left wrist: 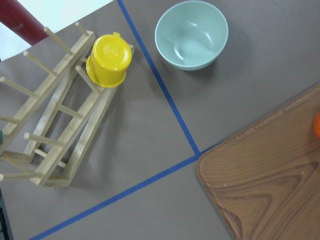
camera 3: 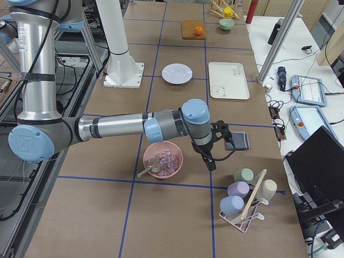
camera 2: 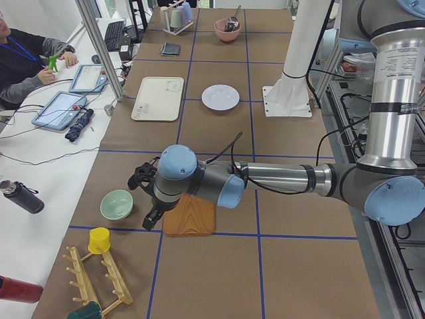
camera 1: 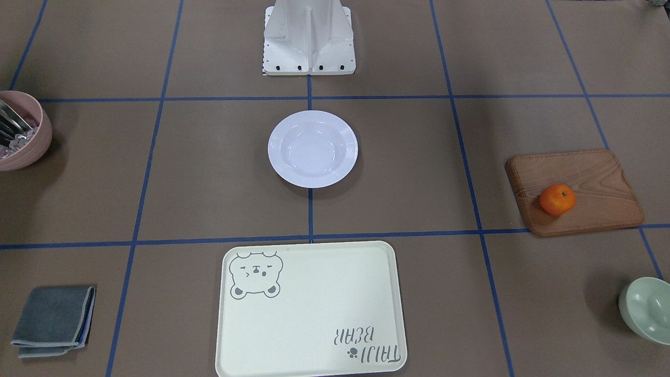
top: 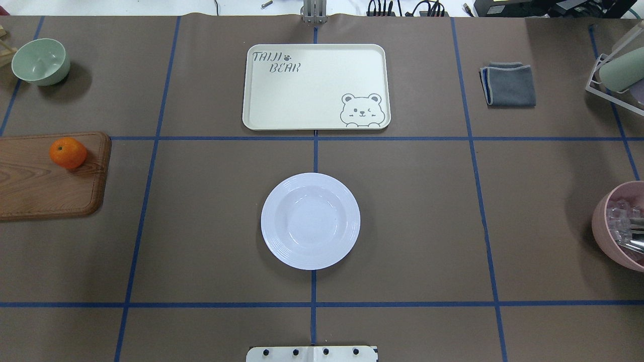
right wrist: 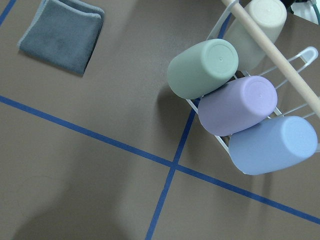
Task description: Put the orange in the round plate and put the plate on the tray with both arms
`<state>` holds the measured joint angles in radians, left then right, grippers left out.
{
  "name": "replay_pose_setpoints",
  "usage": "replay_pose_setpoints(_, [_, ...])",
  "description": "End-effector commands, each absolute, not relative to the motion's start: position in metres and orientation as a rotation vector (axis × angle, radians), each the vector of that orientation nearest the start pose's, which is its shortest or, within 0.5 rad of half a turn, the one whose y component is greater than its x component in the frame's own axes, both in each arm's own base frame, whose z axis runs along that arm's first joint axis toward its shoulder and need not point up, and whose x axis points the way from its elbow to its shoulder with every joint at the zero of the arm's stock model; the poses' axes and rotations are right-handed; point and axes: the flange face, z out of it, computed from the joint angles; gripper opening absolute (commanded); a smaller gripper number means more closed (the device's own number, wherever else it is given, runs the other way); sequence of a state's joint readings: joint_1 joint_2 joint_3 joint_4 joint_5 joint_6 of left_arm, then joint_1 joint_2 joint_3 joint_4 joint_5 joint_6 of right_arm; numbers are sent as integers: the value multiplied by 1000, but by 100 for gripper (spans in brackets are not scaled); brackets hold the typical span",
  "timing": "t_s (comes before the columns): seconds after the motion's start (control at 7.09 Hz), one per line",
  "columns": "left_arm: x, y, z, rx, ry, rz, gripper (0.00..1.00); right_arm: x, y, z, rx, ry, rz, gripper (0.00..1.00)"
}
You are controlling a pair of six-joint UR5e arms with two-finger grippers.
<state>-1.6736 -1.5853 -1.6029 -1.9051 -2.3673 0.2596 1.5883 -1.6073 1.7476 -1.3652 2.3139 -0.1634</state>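
The orange [camera 1: 557,199] [top: 68,153] lies on a brown wooden board [top: 45,181] on my left side of the table. The empty white round plate [camera 1: 313,149] [top: 310,221] sits at the table's centre. Beyond it lies the empty cream tray [camera 1: 314,309] [top: 312,85] with the bear drawing. My left gripper [camera 2: 150,218] hovers above the board's outer corner, beside the green bowl; the arm hides the orange there. My right gripper [camera 3: 209,163] hangs between the pink bowl and the cup rack. Both show only in the side views, so I cannot tell whether they are open or shut.
A pale green bowl [top: 40,60] [left wrist: 191,34] and a wooden rack with a yellow cup [left wrist: 109,60] stand at the left end. A pink bowl [top: 619,226], a grey cloth [top: 509,84] and a rack of cups [right wrist: 235,105] are at the right end. A person [camera 2: 23,63] sits alongside the table.
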Motion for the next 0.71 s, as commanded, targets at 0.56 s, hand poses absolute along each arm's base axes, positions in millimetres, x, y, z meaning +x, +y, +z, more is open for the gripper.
replay_pose_setpoints(0.56, [21,-523,552,378,900,64,99,-72,-481,452,268,-842,118,100])
